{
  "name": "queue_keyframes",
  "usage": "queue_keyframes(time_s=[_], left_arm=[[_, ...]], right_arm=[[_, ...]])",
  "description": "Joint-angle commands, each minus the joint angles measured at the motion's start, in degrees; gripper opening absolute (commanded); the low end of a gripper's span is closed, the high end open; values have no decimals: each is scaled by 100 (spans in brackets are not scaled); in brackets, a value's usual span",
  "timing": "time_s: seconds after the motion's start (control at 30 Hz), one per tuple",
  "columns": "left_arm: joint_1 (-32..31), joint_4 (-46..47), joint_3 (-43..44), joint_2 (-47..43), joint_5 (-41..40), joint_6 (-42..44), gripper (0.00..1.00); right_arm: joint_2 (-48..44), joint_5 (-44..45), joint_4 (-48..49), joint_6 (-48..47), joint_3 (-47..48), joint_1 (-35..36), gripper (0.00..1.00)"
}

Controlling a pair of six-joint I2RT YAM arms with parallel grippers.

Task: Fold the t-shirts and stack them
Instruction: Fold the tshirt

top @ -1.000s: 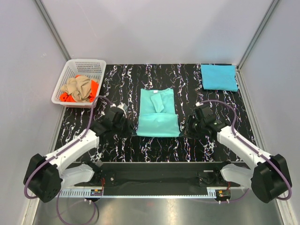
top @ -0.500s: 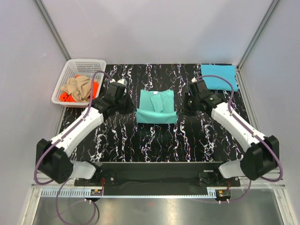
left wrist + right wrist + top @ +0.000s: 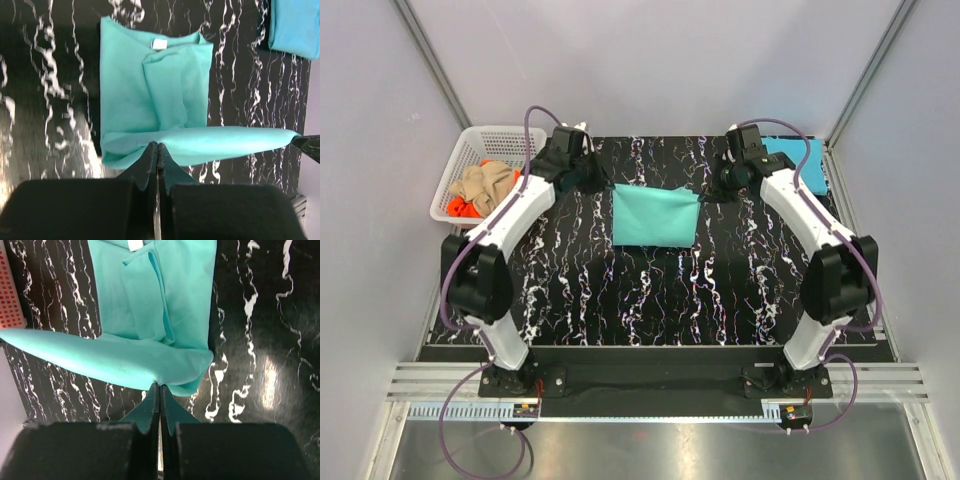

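Observation:
The mint-teal t-shirt (image 3: 655,215) lies mid-table, its near hem lifted and carried over the rest toward the far side. My left gripper (image 3: 603,183) is shut on the hem's left corner (image 3: 150,140). At the opposite corner (image 3: 170,376) my right gripper (image 3: 708,194) is shut too. The hem hangs stretched between them, above the folded sleeves and collar tag (image 3: 159,44). A sky-blue t-shirt (image 3: 800,165) lies folded at the far right, partly behind the right arm. Tan (image 3: 485,184) and orange (image 3: 455,208) t-shirts sit crumpled in the basket.
The white lattice basket (image 3: 470,150) stands at the far left corner of the black marbled table (image 3: 650,290). Grey walls close the left, right and far sides. Both arms reach far out from their bases at the near edge.
Both grippers have carried the mint-teal shirt's near hem from the near side toward the far side, folding it over the shirt. The arms stretched out.

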Motion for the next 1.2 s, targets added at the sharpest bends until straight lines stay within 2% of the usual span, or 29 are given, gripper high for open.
queue_keyframes(time_s=[0.0,0.47,0.63,0.7,0.77,0.8,0.83,0.87,0.9,0.93,0.97,1.03,1.07,1.1,1.17], left_arm=[[203,515,601,480,485,267,0],[679,1947,1858,2186,1128,126,0],[802,2228,2631,3071,1277,-49,0],[846,2429,3069,3371,1512,-50,6],[881,2641,3387,3820,1664,-58,7],[890,2651,3737,3969,1516,-84,6],[916,2773,3862,4240,1427,-267,0],[968,2922,3941,4365,1383,-417,0],[995,3497,4038,4497,1452,-558,0],[1030,3721,4135,4750,1453,-794,10],[1030,3923,4240,4883,1409,-875,23],[1030,4399,4530,5156,1233,-990,61],[1030,4530,4592,5201,1251,-955,69],[1030,4653,4593,5219,1225,-937,73],[1048,4567,4523,5088,1250,-850,76]], right_arm=[[408,-298,163,-376,537,-172,0],[2605,-712,243,-833,2987,-532,0],[3360,-510,67,-877,3842,-646,2],[3555,-580,67,-807,4097,-708,2],[3810,-729,276,-719,4229,-813,5],[3897,-825,365,-693,4291,-840,6],[4107,-809,453,-623,4378,-883,6],[4240,-826,576,-588,4675,-945,6],[4398,-1000,620,-552,4904,-989,6],[4695,-1124,830,-517,5272,-1024,7],[4820,-1169,971,-499,5363,-1068,13],[5005,-994,1270,-377,5390,-1094,18],[5041,-993,1576,-333,5346,-1138,32],[5058,-906,1666,-219,5311,-1156,40],[5024,-800,1720,-148,5188,-1182,48]])
